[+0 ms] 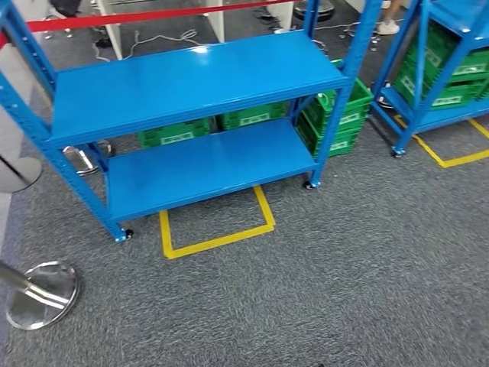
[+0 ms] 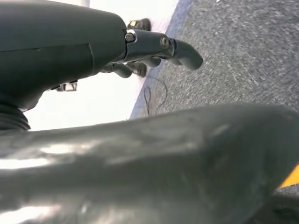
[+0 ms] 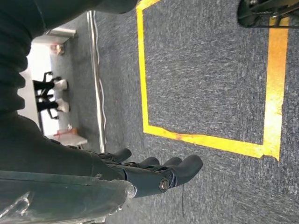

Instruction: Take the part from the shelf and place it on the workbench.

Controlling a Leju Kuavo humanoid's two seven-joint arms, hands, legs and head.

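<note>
Evidently, nothing is held by the left hand [image 2: 155, 51], whose dark fingers [image 2: 187, 53] are stretched out and slightly apart above grey carpet [image 2: 246, 56]. Nothing is held by the right hand [image 3: 155, 172] either; its fingers [image 3: 187, 165] are extended and spread over the carpet, near a square of yellow floor tape [image 3: 211, 140].

Farther out, a blue shelf [image 1: 190, 84] is seen in the head view, with both of its boards bare. Green crates [image 1: 173, 131] are set on the floor behind it, and more are stacked at its right end. The part cannot be made out on this shelf. A second blue shelf [image 1: 426, 92] carrying green crates is seen to the right.
</note>
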